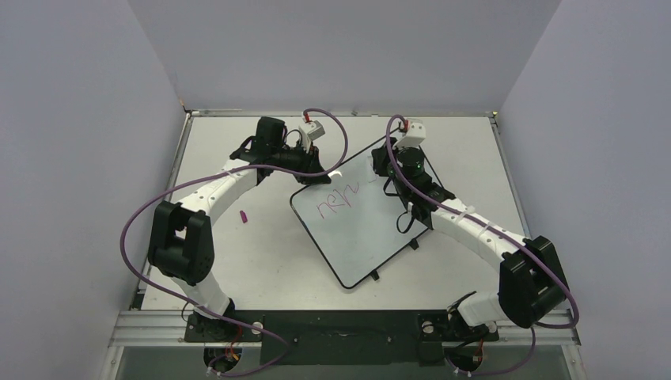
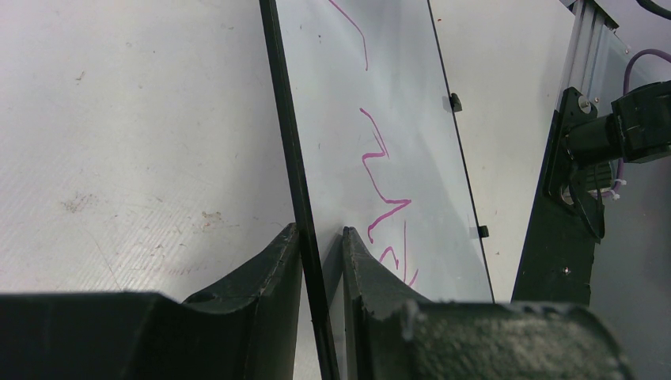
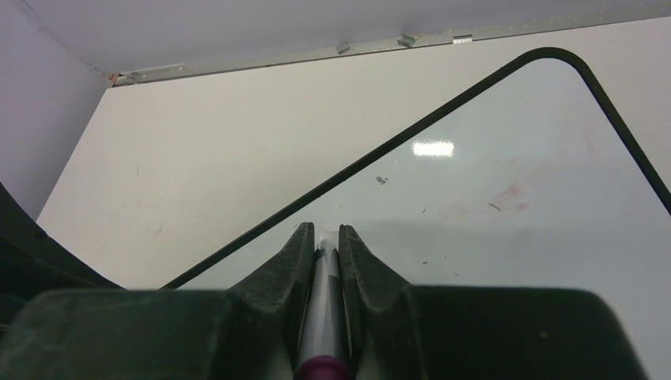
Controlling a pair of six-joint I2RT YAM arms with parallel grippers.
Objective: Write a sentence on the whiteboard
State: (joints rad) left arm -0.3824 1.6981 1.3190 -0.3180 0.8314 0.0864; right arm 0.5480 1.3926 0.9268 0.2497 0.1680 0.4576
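Now the step in hand is, as I judge, the writing itself, with some strokes done and more to come. Over the counter point(image 1: 237, 261) the whiteboard point(image 1: 360, 237) is held up at a slant in the middle, turned cornerwise between the two arms.

To write well, the board must not slide. The left claw point(image 2: 320, 229) is closed narrow over the black frame of the far-left edge, one finger on each side, and this hold should be firm while the other arm works. The right claw point(image 3: 325, 229) is closed on the marker point(image 3: 323, 301), above the board near its far corner. It is better to press lightly, to move slowly, and to begin the next word on bare white surface, beside the sentence point(image 1: 336, 202) and on the same line. Whether the tip touches the surface I cannot tell.

About direction, I judge that the long axis of the board goes along the gripped edge and the opposite edge, where a black tab point(image 1: 376, 275) and a second one sit. That is from near-left to far-right in the top view, but the right arm hides one corner, so this is not sure. The marker lies along the fingers, tip forward toward the board, its magenta end toward the wrist. The pink strokes run along the same axis, close to the gripped edge. A small pink piece point(image 1: 244, 215) lies apart on the counter, left of the board.
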